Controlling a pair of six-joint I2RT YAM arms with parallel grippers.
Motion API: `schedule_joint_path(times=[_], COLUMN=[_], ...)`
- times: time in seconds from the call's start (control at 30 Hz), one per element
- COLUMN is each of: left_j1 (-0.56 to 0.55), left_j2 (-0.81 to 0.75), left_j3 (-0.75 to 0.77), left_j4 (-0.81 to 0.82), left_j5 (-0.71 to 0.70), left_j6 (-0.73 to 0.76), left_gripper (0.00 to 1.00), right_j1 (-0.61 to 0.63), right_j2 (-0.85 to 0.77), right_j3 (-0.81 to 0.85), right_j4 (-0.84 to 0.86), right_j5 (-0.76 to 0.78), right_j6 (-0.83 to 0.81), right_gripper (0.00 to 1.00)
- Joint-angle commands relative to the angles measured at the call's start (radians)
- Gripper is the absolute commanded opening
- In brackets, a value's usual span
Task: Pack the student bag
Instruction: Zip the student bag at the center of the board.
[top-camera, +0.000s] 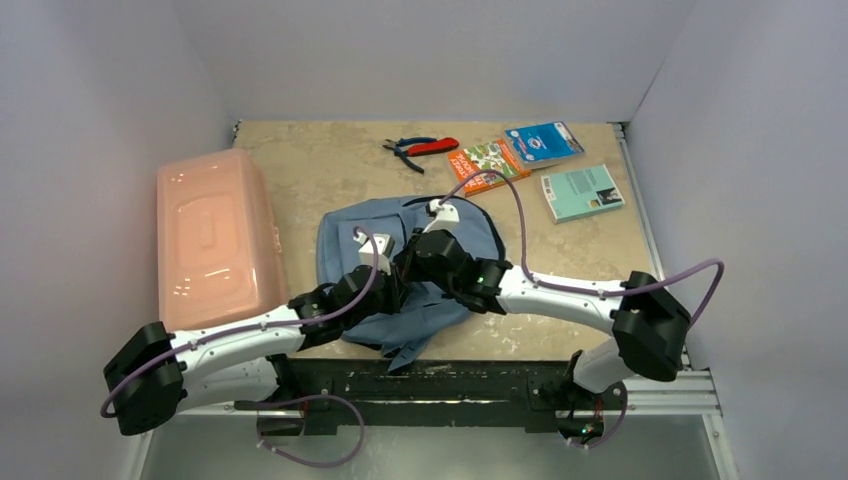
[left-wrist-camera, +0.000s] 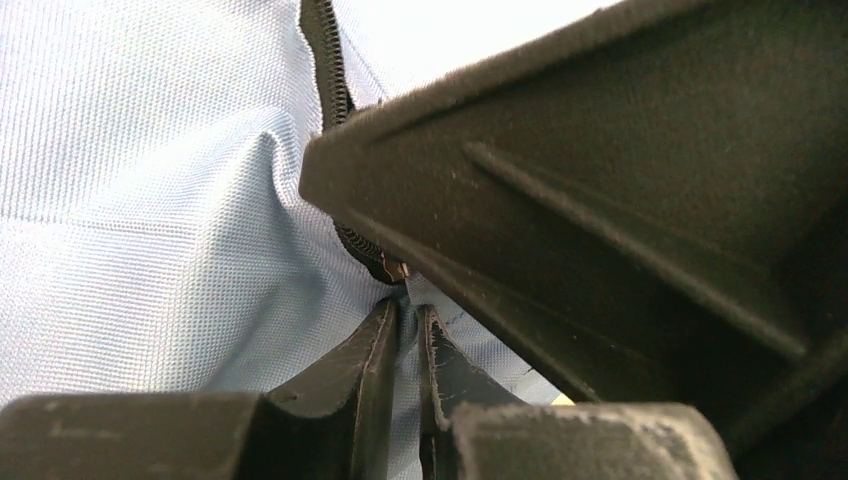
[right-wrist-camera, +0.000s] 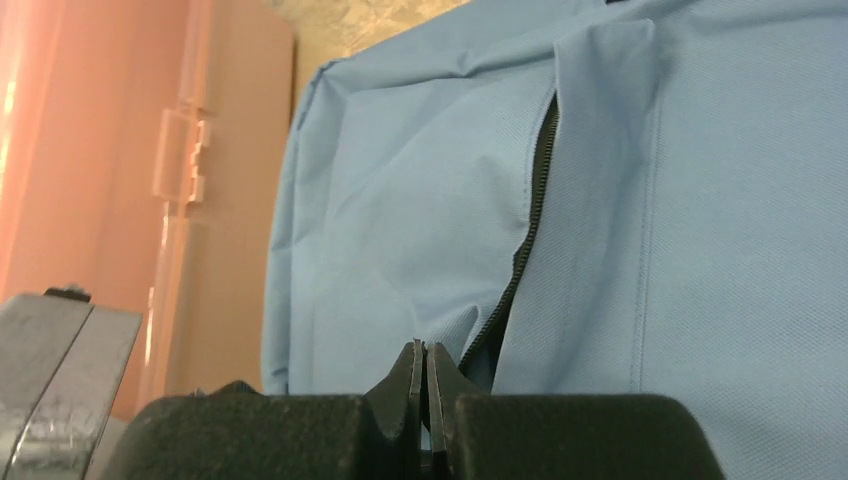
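The student bag is a grey-blue fabric backpack lying flat in the middle of the table. Both grippers sit close together on its middle. My left gripper is shut on a fold of the bag's fabric; in the left wrist view the fold sits between the fingers just below the dark zip and its slider. My right gripper is shut with something thin of the bag between its tips, beside the partly open zip. The bag's fabric fills that view.
A translucent pink plastic box stands left of the bag and shows in the right wrist view. At the back lie red-and-blue pliers, an orange booklet, a blue packet and a teal book.
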Motion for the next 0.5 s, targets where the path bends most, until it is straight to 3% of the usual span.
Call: schedule_joint_path(times=[0.0, 0.13, 0.47], left_j1=[-0.002, -0.002, -0.001], left_j2=[0.063, 0.086, 0.128], left_j3=[-0.038, -0.076, -0.103], left_j4=[-0.131, -0.151, -0.141], left_j5=[-0.034, -0.017, 0.002], left_j6=[-0.058, -0.094, -0.100], left_gripper=[0.03, 0.01, 0.00], right_j1=[-0.035, -0.110, -0.242], right_j2=[0.033, 0.120, 0.301], right_j3=[0.140, 0.245, 0.478], right_j4=[0.117, 0.092, 0.218], right_j5=[0.085, 0.106, 0.020], right_j6=[0.011, -0.061, -0.251], right_gripper=[0.00, 0.00, 0.00])
